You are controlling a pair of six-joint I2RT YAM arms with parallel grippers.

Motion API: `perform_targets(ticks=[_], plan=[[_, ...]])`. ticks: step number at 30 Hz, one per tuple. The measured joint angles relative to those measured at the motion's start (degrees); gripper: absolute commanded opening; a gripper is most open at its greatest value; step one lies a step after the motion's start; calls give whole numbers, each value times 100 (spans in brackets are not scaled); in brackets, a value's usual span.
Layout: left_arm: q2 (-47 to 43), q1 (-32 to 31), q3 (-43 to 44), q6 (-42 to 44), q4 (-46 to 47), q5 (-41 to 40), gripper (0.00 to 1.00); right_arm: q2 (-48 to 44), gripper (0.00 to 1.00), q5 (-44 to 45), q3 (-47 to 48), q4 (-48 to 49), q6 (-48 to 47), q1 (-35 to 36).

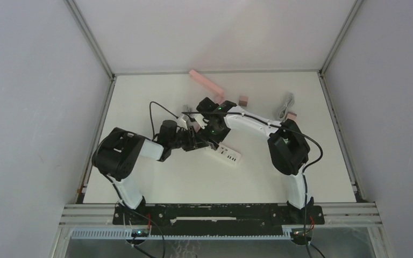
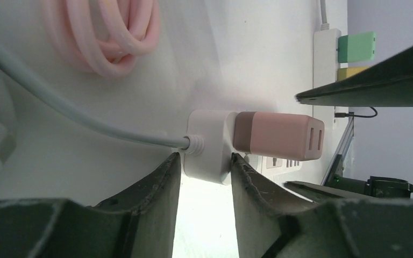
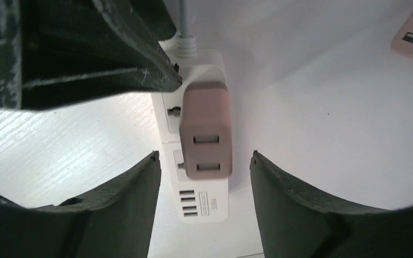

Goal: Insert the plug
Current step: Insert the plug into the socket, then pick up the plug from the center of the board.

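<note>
Seemingly home at last: the pink plug [image 3: 207,131] stands in the white strip [image 3: 204,207] on the worktop [image 3: 328,134], its body flush against the socket face as far as the wrist views show. The right hand [image 3: 204,161] is released, its jaws spread wide on either side of the plug and touching neither face. The left hand [image 2: 205,161] flanks the strip's cable [image 2: 86,118] end; whether its fingers [image 2: 161,183] pinch the strip or merely sit beside it cannot be told. The risk now lies in the retreat: a finger catching the plug's corner could lever it askew, and an unsteadied strip could slide or lift.
</note>
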Motion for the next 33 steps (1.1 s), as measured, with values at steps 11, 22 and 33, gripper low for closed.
perform_targets(ticks=[11,22,33], plan=[[-968,0,-210,525,-1016,-651,63,-1550,100,225,-647,273,352,-9],[-3834,2,-673,651,-2680,-2291,67,-3257,100,1220,-1506,861,831,-308],[-7025,0,-229,809,-5235,-3200,84,-4933,100,2074,-3012,1722,1526,-1255]])
